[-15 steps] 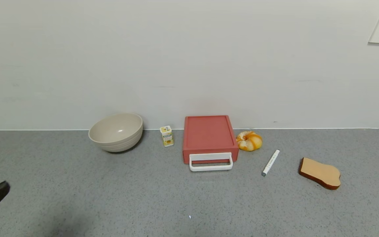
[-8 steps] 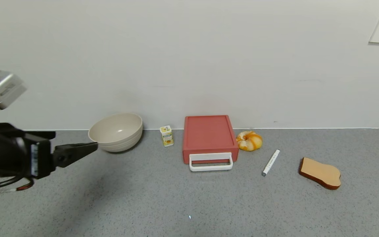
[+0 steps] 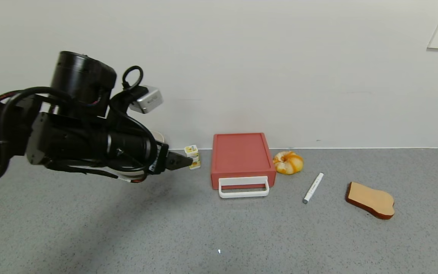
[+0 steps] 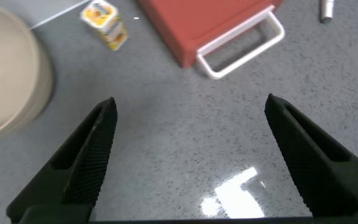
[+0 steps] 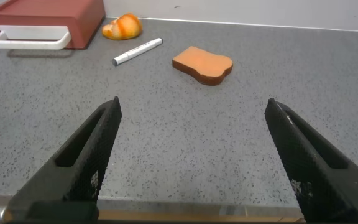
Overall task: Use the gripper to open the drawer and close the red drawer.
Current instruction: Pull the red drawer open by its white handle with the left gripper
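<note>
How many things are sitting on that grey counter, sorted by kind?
Food items: 3 (carton, pastry, toast slice)
Containers: 2 (bowl, red drawer)
Pens: 1 (marker)
Total: 6

The left gripper (image 3: 183, 162) is black, with tapered ribbed fingers (image 4: 82, 165), a cylindrical black wrist (image 3: 82, 80), looping black cables (image 3: 131, 78), and a silver box-shaped camera (image 3: 148, 99).

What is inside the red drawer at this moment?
Cannot be seen: the drawer is shut, its white handle sticking out at the front. Nothing rests on top. The left hand hovers open beside it, not touching.
</note>
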Robot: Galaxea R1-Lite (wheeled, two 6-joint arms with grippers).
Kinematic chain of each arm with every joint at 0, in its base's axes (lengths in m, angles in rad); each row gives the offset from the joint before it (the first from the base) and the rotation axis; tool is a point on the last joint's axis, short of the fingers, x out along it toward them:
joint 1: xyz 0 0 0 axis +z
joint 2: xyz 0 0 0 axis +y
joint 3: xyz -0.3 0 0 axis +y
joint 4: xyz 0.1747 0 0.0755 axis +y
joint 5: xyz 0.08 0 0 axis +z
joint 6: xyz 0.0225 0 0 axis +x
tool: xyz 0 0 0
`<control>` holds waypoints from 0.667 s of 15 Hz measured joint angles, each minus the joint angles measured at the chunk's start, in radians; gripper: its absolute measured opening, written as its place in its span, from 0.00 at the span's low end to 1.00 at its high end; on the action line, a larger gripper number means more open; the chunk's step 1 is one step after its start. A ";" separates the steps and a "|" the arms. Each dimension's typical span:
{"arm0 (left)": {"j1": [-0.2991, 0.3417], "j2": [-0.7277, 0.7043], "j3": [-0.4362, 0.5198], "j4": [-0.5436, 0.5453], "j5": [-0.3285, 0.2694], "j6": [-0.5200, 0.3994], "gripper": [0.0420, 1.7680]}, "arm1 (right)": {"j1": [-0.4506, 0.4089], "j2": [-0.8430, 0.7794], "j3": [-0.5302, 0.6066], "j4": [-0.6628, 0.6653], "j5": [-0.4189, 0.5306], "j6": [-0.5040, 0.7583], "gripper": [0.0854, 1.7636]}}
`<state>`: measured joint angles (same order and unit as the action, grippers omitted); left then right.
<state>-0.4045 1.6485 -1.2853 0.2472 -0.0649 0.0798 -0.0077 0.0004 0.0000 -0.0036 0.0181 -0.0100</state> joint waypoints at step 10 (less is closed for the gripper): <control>-0.136 0.113 -0.046 0.060 0.004 -0.152 0.67 | 0.000 0.000 0.000 0.000 0.000 0.000 0.97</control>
<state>-0.5402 1.7611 -1.3315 0.3068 -0.0606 -0.0726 -0.0077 0.0004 0.0000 -0.0038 0.0181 -0.0104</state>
